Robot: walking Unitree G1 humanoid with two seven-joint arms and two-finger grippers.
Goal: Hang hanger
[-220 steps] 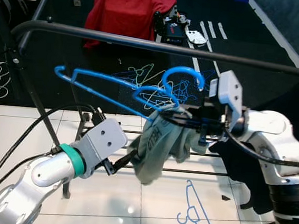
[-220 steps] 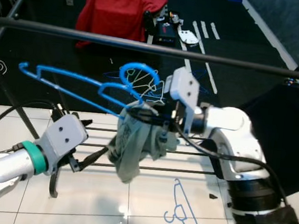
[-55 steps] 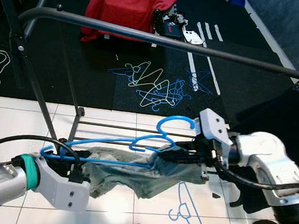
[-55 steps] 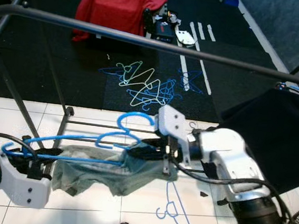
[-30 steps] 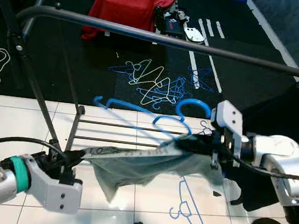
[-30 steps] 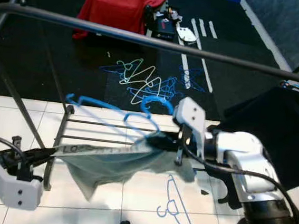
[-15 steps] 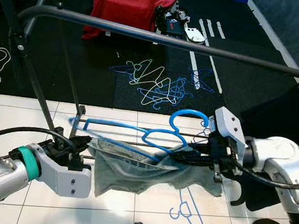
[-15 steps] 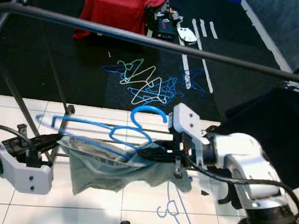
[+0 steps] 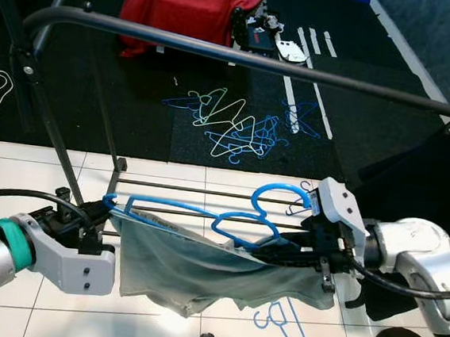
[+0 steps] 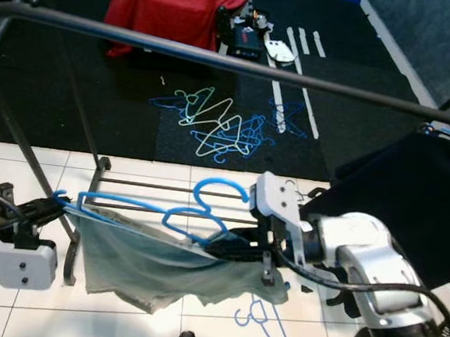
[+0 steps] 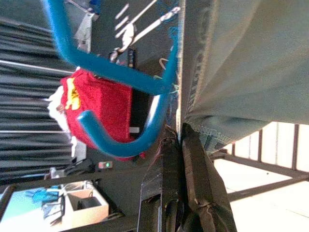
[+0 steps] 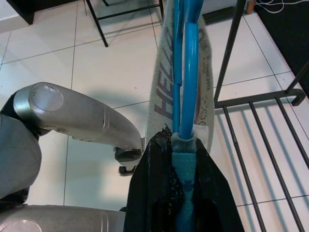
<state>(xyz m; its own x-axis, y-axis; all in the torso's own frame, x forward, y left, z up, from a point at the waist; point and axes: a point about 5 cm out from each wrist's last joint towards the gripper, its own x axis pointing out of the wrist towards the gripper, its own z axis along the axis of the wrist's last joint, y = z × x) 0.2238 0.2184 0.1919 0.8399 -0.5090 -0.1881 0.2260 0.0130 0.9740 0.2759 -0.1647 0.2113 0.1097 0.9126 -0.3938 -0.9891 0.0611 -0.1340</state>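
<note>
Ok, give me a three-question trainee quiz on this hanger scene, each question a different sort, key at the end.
1. True or false: the blue hanger already hooks over the black rail.
2. What holds the end of the grey-green shirt near the hanger's tip? A) a person's hand B) the left gripper C) nothing
3. Fill in: the right gripper grips the hanger and shirt just below the hanger's ____.

Key
1. False: it hangs well below the rail, between the two grippers.
2. B
3. hook
</note>
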